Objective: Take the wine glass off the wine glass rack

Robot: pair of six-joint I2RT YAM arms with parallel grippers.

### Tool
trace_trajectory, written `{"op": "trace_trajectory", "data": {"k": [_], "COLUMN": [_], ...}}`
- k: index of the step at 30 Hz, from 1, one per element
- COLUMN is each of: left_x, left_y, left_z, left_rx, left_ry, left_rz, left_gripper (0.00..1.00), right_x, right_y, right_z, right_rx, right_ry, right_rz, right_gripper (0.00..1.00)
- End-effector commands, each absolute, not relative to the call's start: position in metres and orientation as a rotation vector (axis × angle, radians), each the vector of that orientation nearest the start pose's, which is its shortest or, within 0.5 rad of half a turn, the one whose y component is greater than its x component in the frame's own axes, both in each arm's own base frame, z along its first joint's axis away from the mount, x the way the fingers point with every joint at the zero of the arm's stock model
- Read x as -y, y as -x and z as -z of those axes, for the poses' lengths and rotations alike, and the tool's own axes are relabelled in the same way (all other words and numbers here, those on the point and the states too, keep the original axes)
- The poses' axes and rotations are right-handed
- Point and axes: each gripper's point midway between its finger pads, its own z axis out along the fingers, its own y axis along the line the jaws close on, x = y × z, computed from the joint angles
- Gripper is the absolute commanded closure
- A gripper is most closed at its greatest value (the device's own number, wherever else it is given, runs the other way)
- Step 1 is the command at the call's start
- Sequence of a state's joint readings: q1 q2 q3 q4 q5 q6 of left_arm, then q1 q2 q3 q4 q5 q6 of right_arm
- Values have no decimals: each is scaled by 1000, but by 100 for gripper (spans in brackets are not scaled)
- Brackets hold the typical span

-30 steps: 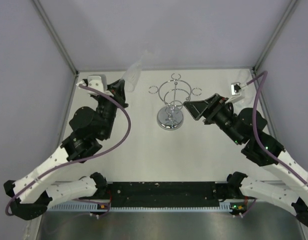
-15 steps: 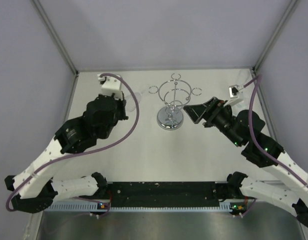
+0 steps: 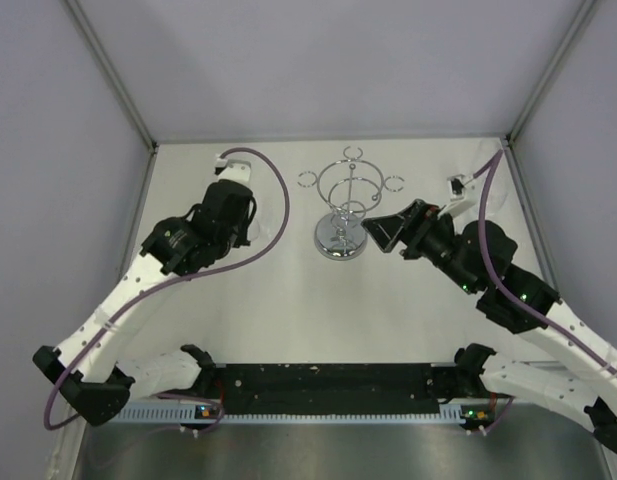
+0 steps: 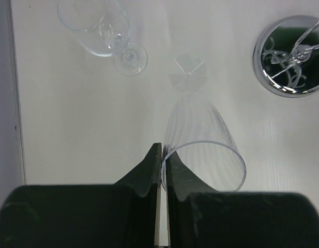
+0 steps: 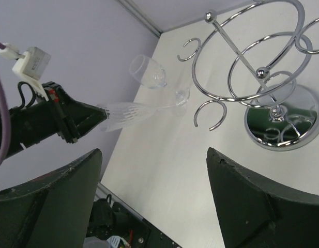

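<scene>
My left gripper (image 4: 163,155) is shut on the rim of a clear ribbed wine glass (image 4: 200,139). It holds the glass tilted, foot pointing down toward the table, left of the wine glass rack. The same glass shows in the right wrist view (image 5: 125,114). The chrome rack (image 3: 348,195) stands at the table's middle back on its round mirrored base (image 4: 291,57). No glass hangs on the rings that show in the right wrist view (image 5: 252,62). My right gripper (image 5: 154,155) is open and empty, just right of the rack's base (image 3: 341,240).
A second clear wine glass (image 4: 100,26) stands upright on the table at the back left; it also shows in the right wrist view (image 5: 149,72). Enclosure walls and metal posts bound the table at the left, back and right.
My left arm has swung the held glass from high at the back left down toward the table and turned its wrist over. My right gripper has come down a little.
</scene>
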State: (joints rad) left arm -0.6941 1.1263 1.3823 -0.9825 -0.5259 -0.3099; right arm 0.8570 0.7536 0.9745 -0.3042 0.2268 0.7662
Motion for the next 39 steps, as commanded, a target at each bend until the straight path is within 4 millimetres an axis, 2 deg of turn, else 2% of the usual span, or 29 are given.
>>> {"op": "trace_trajectory", "data": {"k": [1, 7, 14, 20, 26, 31, 39], "left_x": [117, 116, 114, 114, 111, 115, 118], "left_y": [-278, -295, -316, -335, -352, -363, -378], "left_z": [-260, -225, -215, -212, -216, -224, -222], "left_rx": [-2245, -2354, -2400, -2436, -2470, -2478, -2512], "left_ry": [-163, -172, -172, -149, -141, -140, -146], "left_rz": [-20, 15, 58, 113, 95, 95, 68], "left_gripper": [100, 100, 100, 99, 97, 90, 81], "right_x": [-229, -232, -241, -242, -245, -248, -248], "right_y": [-205, -209, -218, -232, -240, -245, -249], "right_z": [-354, -346, -329, -315, -306, -301, -299], "right_rx": [-1756, -1776, -1835, -1873, -1900, -1912, -1912], "right_ry": [-68, -58, -42, -53, -52, -46, -45], "right_rz": [-1044, -1018, -1022, -1034, -1040, -1086, -1115], "right_gripper": [18, 18, 16, 16, 15, 15, 15]}}
